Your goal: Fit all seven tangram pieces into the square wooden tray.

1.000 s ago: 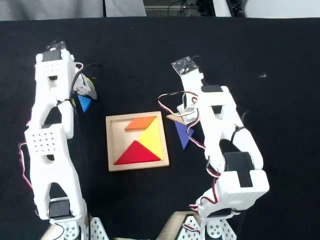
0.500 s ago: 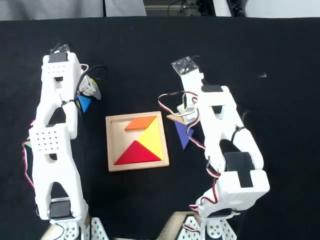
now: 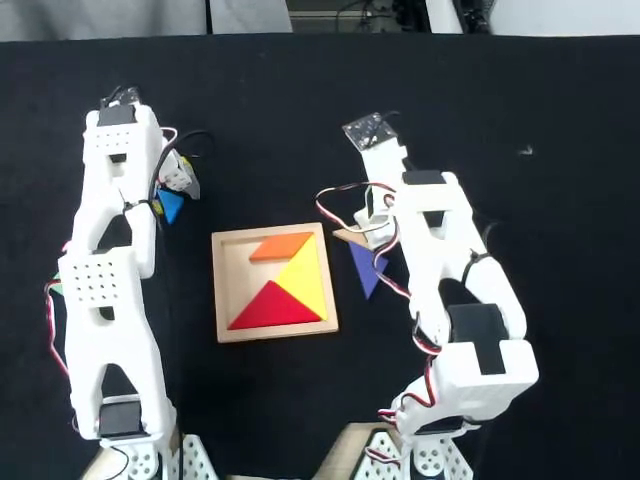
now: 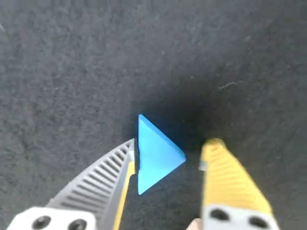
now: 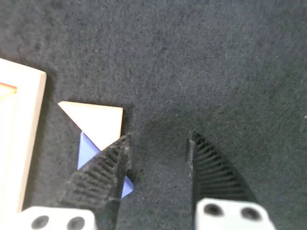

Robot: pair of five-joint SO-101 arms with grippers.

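Observation:
The square wooden tray (image 3: 222, 290) lies mid-table holding an orange piece (image 3: 281, 246), a yellow triangle (image 3: 305, 279) and a red triangle (image 3: 270, 307). A small blue triangle (image 3: 170, 206) lies left of the tray. My left gripper (image 4: 172, 143) is open and straddles this blue triangle (image 4: 156, 153); the grey finger (image 4: 103, 175) touches its edge and the yellow finger (image 4: 228, 177) stands apart. Right of the tray a tan triangle (image 5: 98, 120) overlaps a purple piece (image 5: 87, 149). My right gripper (image 5: 159, 139) is open just beside them, holding nothing.
Black cloth covers the table (image 3: 520, 120). The tray's right rim (image 5: 24, 143) is close to the tan triangle. Open cloth lies behind the tray and to the far right. Cables hang off both arms.
The left arm has lowered slightly, settling over the blue triangle. The right arm and the pieces have not moved.

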